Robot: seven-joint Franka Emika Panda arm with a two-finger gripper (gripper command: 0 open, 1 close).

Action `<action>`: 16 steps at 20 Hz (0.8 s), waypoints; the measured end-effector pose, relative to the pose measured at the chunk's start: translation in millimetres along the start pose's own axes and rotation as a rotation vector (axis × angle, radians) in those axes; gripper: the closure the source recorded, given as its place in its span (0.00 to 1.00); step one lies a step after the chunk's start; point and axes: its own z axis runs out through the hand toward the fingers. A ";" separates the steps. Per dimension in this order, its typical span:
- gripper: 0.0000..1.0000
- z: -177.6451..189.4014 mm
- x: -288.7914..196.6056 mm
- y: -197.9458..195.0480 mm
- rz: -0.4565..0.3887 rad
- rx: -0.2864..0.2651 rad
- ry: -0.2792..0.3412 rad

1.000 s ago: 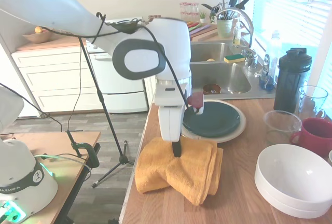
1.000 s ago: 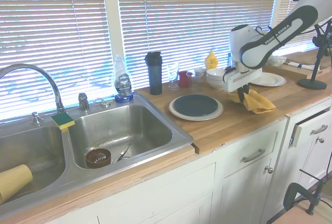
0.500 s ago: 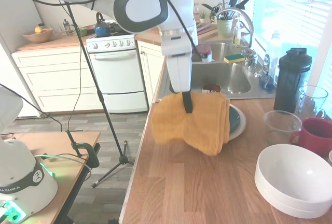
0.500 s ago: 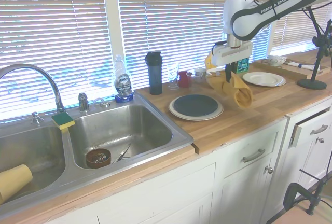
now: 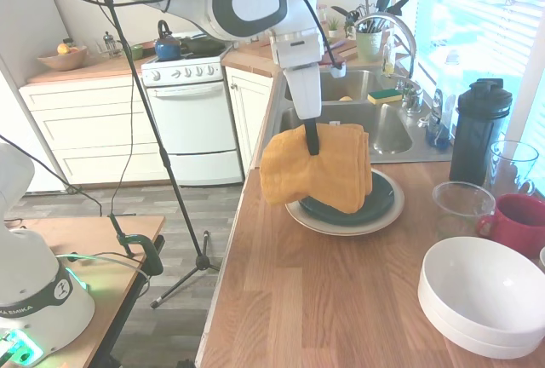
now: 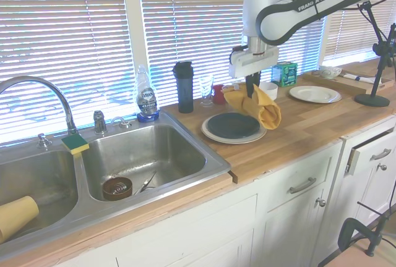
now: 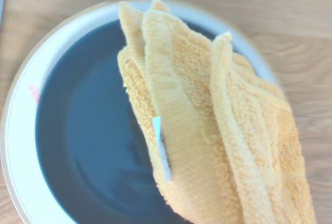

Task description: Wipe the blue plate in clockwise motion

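Yellow-orange towel (image 5: 319,168) hangs folded from the pincer (image 5: 312,148), whose dark fingers are clamped on its upper edge. Pincer points straight down, held above the surface. Towel drapes in thick layers; lower end hangs over the blue plate (image 5: 375,202), covering part of it in the first exterior view. Second exterior view shows the towel (image 6: 257,105) at the plate's (image 6: 230,125) far right side; whether cloth touches the plate cannot be told. Wrist view: towel (image 7: 207,130) folds across the dark plate (image 7: 88,146), a small white tag on one fold.

Blue plate lies stacked on a larger cream plate (image 5: 341,225), cream rim showing all round it. Both rest on the wooden surface (image 5: 324,300) close to the sink (image 5: 375,125) edge.

Farther out along the window edge of the surface: black shaker bottle (image 5: 479,129), clear glass (image 5: 513,163), clear cup (image 5: 462,206), red mug (image 5: 519,221). White bowls (image 5: 484,296), stacked, stand near the front corner. Green and yellow sponge (image 5: 385,95) lies on the sink rim; dish soap bottle (image 6: 145,97) stands behind the sink by the window. Another white plate (image 6: 314,94) lies far along the surface, well apart from the stack.
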 end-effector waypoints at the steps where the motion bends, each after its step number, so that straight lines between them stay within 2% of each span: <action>1: 1.00 8.0 -1.8 -6.7 -0.012 -0.003 0.001; 6: 1.00 38.6 -12.2 -32.0 -0.055 -0.009 -0.007; 16: 1.00 76.0 -33.5 -45.0 -0.088 -0.046 -0.030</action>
